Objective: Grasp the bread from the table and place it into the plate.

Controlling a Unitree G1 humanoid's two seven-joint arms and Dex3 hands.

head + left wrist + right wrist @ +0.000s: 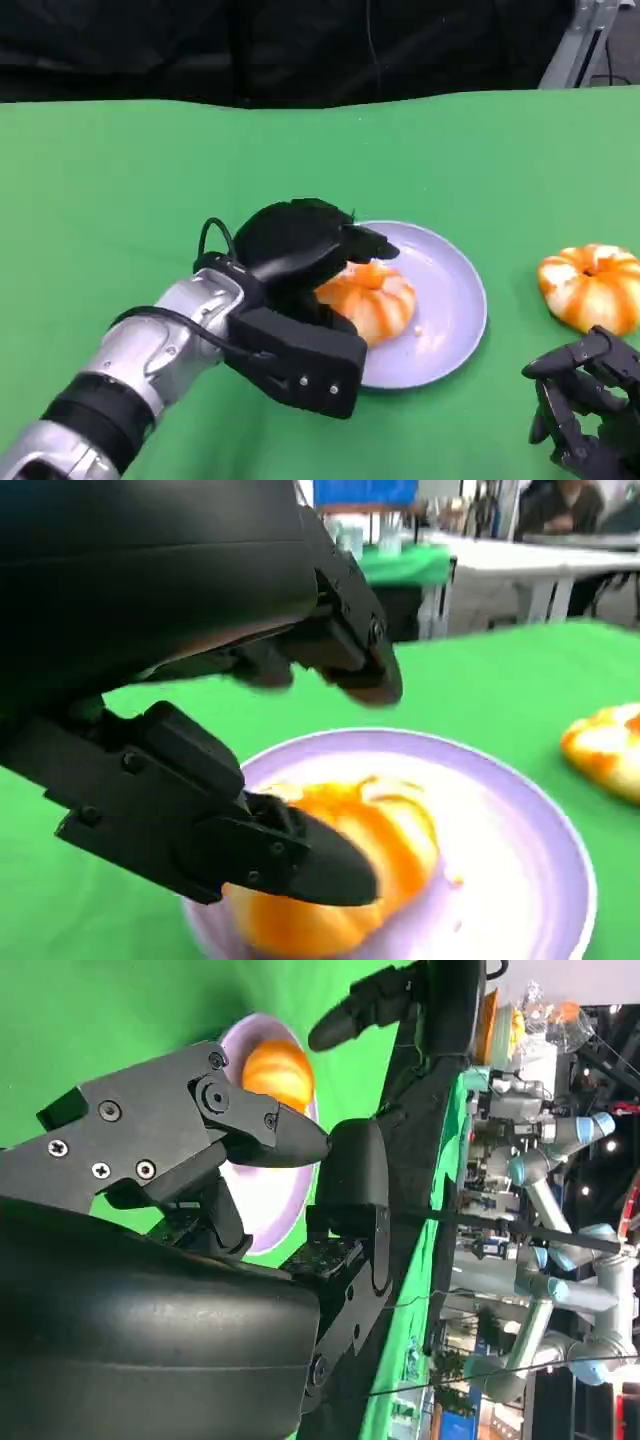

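An orange-and-white bread (378, 300) lies on the lilac plate (455, 300) in the middle of the green table. My left hand (300, 260) arches over its near-left side. In the left wrist view the upper fingers (350, 650) hover clear above the bread (390, 840), while the thumb (290, 865) lies against its near side on the plate (520, 850). My right hand (590, 410) hangs empty at the lower right, fingers apart. The right wrist view shows the bread (278, 1072) on the plate (262, 1195) beyond the right hand's fingers (200, 1130).
A second orange-and-white bread (592, 287) lies on the table right of the plate, just beyond my right hand, and also appears in the left wrist view (605, 748). Green cloth (150, 180) stretches to the far edge, with a black backdrop behind it.
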